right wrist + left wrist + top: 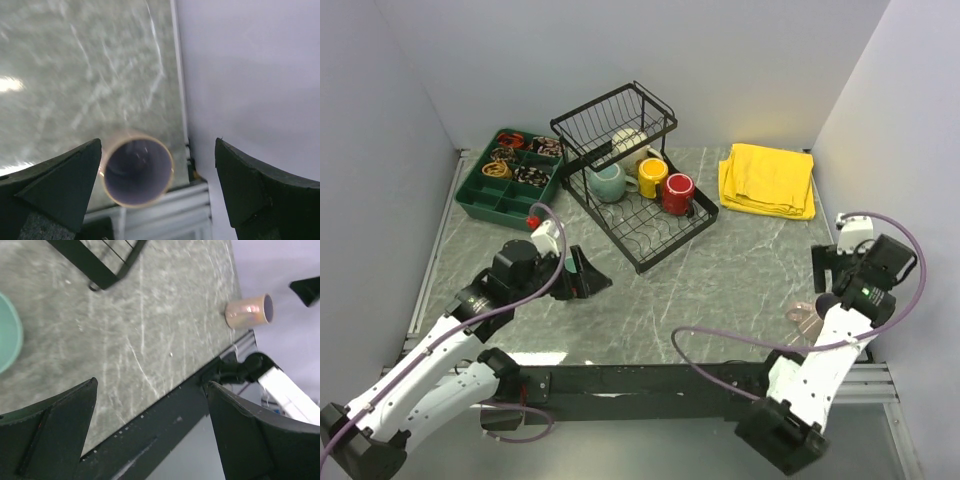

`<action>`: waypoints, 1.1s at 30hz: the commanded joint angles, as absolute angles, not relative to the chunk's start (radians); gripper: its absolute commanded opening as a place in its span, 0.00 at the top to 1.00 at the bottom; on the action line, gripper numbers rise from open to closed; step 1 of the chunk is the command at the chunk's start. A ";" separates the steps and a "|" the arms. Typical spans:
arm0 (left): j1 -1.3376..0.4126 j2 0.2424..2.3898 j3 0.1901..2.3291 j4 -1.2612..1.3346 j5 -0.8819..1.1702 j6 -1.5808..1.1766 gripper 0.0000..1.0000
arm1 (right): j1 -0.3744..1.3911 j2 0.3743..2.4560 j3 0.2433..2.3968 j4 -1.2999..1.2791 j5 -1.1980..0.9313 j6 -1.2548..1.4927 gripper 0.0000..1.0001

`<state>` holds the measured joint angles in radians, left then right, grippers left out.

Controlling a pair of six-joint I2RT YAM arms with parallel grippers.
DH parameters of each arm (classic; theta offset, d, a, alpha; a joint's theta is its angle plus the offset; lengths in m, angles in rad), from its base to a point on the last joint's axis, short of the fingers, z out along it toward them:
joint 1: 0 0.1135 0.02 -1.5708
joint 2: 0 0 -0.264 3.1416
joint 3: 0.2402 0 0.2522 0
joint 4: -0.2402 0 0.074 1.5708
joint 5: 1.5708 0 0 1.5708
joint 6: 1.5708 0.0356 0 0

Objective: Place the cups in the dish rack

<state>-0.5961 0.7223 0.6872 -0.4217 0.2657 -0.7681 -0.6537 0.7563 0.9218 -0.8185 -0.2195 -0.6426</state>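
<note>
Pale pink mug [138, 169] stands upright at the near right, mouth toward the spread right gripper [157, 150] (nearer arm).

Teal mug [7, 334] partly off-frame

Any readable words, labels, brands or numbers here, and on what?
None legible in any view.
The pink cup, dish rack, yellow cloth and green tray show no print.
A small green mark on the right arm is too small to read.
</note>
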 commanded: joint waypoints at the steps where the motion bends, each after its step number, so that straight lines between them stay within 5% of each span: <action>1: -0.646 0.730 0.687 -0.354 0.287 -0.785 0.04 | -0.823 0.808 0.879 -0.851 -0.275 -0.868 0.00; 5: -0.660 0.704 0.654 -0.324 0.293 -0.801 0.04 | -0.956 0.908 0.907 -0.916 -0.348 -0.966 0.05; 19: -0.663 0.585 0.512 -0.232 0.327 -0.900 0.04 | -0.954 1.103 0.804 -0.796 -0.353 -0.948 0.24; 22: -0.663 0.578 0.500 -0.206 0.336 -0.926 0.04 | -0.943 1.141 0.785 -0.782 -0.360 -0.948 0.36; 29: -0.663 0.624 0.472 -0.016 0.435 -1.058 0.04 | -0.907 1.224 0.831 -0.893 -0.521 -0.992 1.00; 33: -0.663 0.675 0.492 0.115 0.474 -1.144 0.04 | -0.838 1.183 0.888 -0.963 -0.664 -0.996 1.00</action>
